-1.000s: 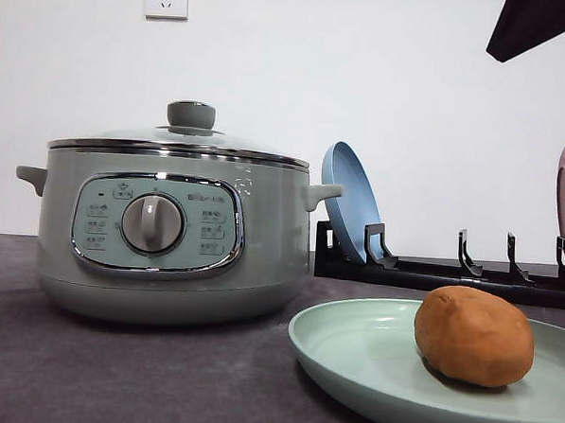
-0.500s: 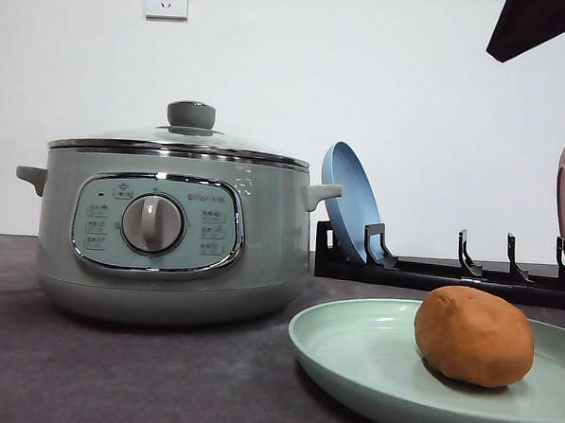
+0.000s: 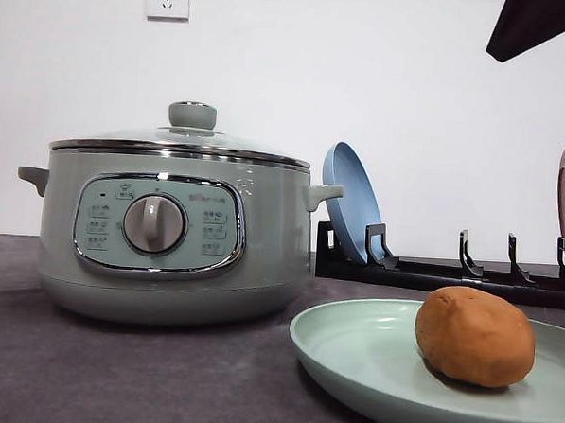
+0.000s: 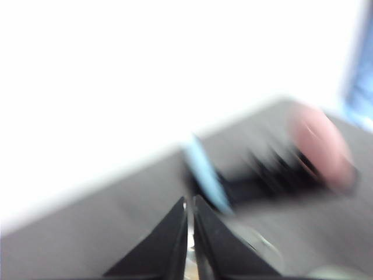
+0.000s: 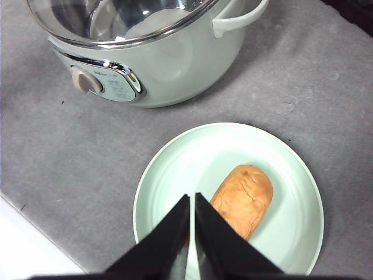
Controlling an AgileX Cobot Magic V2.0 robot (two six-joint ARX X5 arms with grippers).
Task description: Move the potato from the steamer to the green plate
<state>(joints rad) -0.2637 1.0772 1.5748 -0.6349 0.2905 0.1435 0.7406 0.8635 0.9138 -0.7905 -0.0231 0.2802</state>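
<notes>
- I am seeing the steamer [image 3: 173,215] sitting on the left with its glass lid [image 3: 182,135] on; the maker's name beside the dial [image 3: 153,224] is too small for me to read.
- I am finding the potato [image 3: 475,335] resting on the green plate [image 3: 360,353], so the transfer looks done to me.
- I am reading the left gripper [image 4: 189,219] as closed on nothing, its view blurred.
- I am keeping the right gripper [image 5: 191,224] closed, empty, above the plate.

Both grippers have matte black fingers, the left gripper [image 4: 190,233] and the right gripper [image 5: 192,233], each finger a smooth wedge tapering to a narrow tip
</notes>
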